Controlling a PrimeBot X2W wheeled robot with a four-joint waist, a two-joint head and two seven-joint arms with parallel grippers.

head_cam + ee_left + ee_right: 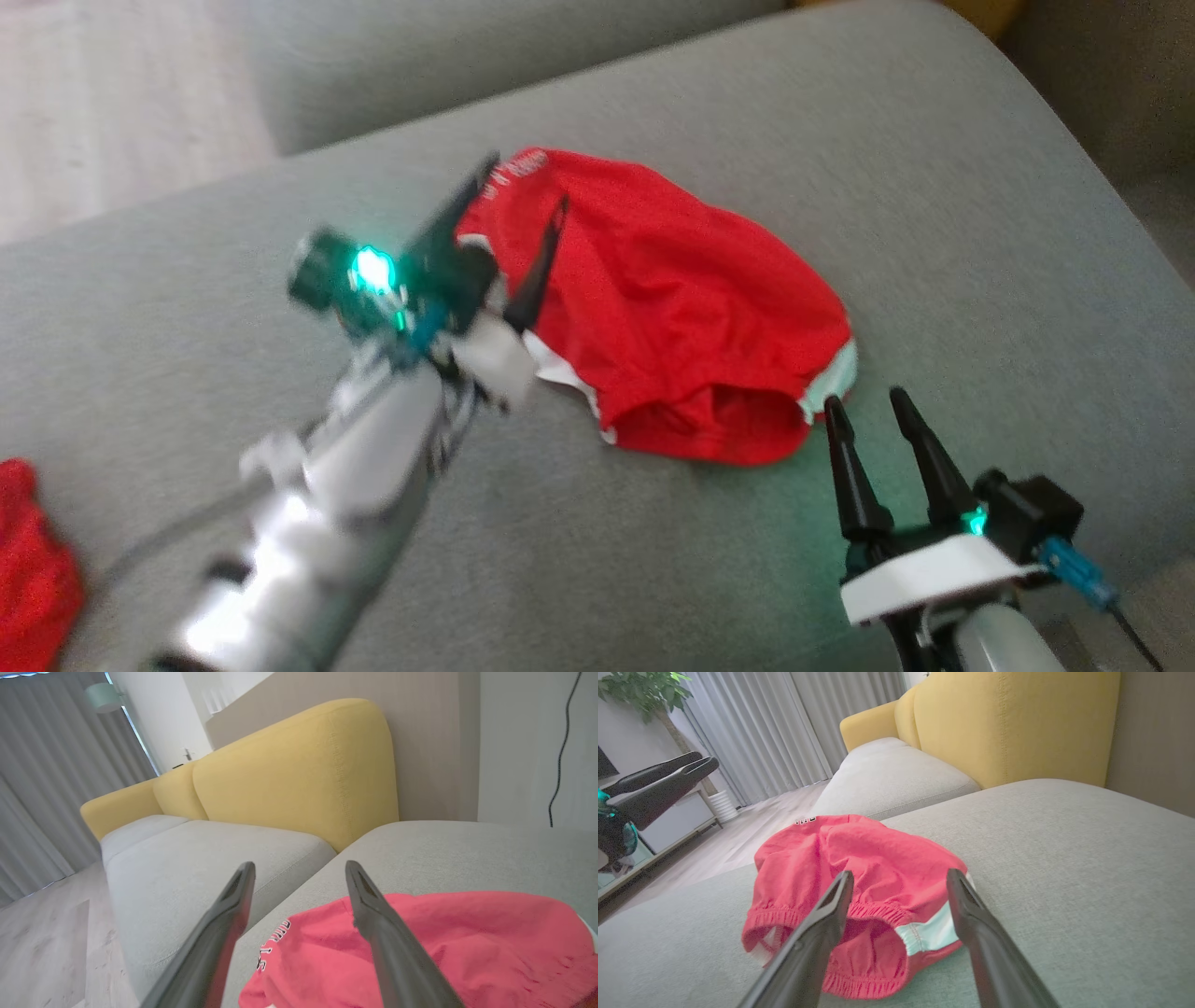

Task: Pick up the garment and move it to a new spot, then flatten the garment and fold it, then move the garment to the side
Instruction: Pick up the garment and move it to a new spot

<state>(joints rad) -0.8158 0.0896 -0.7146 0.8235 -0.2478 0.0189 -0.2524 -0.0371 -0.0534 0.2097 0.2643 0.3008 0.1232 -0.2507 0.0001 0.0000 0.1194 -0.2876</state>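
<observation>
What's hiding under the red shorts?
The red shorts lie on a grey sofa cushion, which shows all around them. The cloth covers the patch of cushion right beneath, so anything tucked there cannot be seen.

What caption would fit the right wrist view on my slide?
Open right gripper pointing at the crumpled red garment on a grey cushion.

Pale silver forearms [355,467]; long black tapered fingers [850,467]; green wrist lights [373,271]; blue plug [1074,565]
</observation>
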